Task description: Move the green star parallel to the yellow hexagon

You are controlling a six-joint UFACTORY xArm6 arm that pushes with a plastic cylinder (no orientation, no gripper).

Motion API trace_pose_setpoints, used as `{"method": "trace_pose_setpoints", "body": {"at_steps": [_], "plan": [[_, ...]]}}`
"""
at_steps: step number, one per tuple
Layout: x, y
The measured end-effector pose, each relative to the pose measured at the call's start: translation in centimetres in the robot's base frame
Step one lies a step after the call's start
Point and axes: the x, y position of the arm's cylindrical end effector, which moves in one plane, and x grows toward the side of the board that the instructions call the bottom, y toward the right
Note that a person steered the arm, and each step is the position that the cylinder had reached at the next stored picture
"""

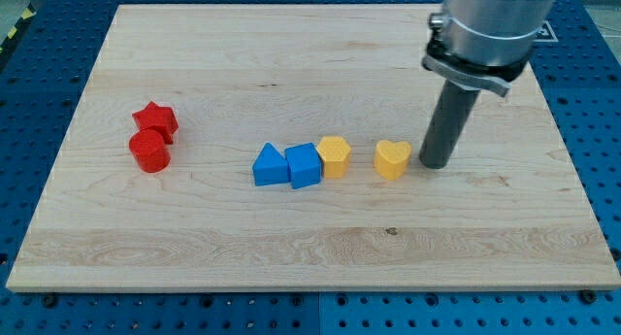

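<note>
Camera view. No jaws on this rig, so nothing to open or close: only a straight dark rod, with my tip (434, 166) down on the pale wooden counter (291, 238), just beside the yellow plastic heart block (392, 159) on the view's right. Further left, a yellow plastic hexagon block (335, 155) touching a blue plastic cube (303, 165), then a blue plastic triangular block (270, 166). Far left, a red plastic star (155, 118) against a red plastic cylinder (149, 151).

Cannot find the green star anywhere: perhaps hidden behind the grey arm housing (485, 29) at the view's top right, perhaps absent. Best to locate it first, then push from its far side in short strokes, skirting the heart and stopping level with the hexagon.
</note>
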Motion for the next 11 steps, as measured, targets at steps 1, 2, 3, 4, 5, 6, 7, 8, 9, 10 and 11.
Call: {"method": "trace_pose_setpoints", "body": {"at_steps": [1, 2, 3, 4, 5, 6, 7, 8, 9, 10, 11], "plan": [[0.0, -1.3], [0.0, -2.1], [0.0, -2.5], [0.0, -2.8], [-0.4, -2.8], [-1.3, -2.3], [-1.3, -1.8], [-1.3, 1.6], [-1.3, 3.3], [-1.3, 3.4], [-1.3, 4.7]]}}
